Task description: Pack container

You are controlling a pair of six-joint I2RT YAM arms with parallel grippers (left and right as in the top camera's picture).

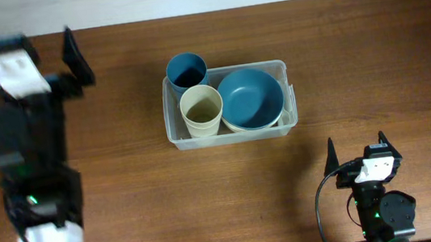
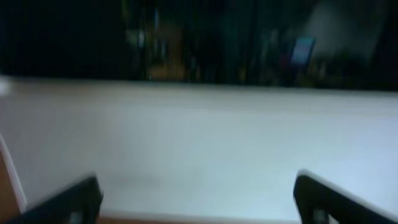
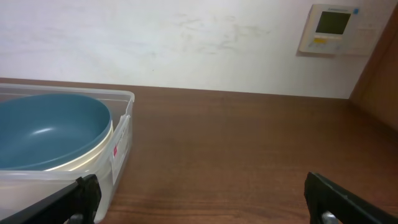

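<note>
Overhead and wrist views of the tabletop (image 1: 124,172). One container (image 1: 230,139), clear and rectangular, lies in the far half of the tabletop, roughly midway between the left and right edges, its long sides parallel to the far edge. Contents, counted: two cups and two bowls. The blue cup (image 1: 186,70) stands at the container's far-left corner, its mouth overlapping the rim in the overhead view; the cream cup (image 1: 201,111) stands just in front of it. The blue bowl (image 1: 250,97) fills the right part, nested in a cream bowl (image 3: 78,162) of which only the rim shows. Bare wood lies on all four sides of the container: broad stretches toward the left and right edges, a wide band toward the near edge, and a narrower strip toward the far edge. Two grippers: the left gripper (image 2: 196,182) sits at the far-left corner, facing past the far edge, jaws spread wide and empty; the right gripper (image 1: 357,152) sits by the near edge, right of centre, well apart from the container, jaws likewise spread and empty.
</note>
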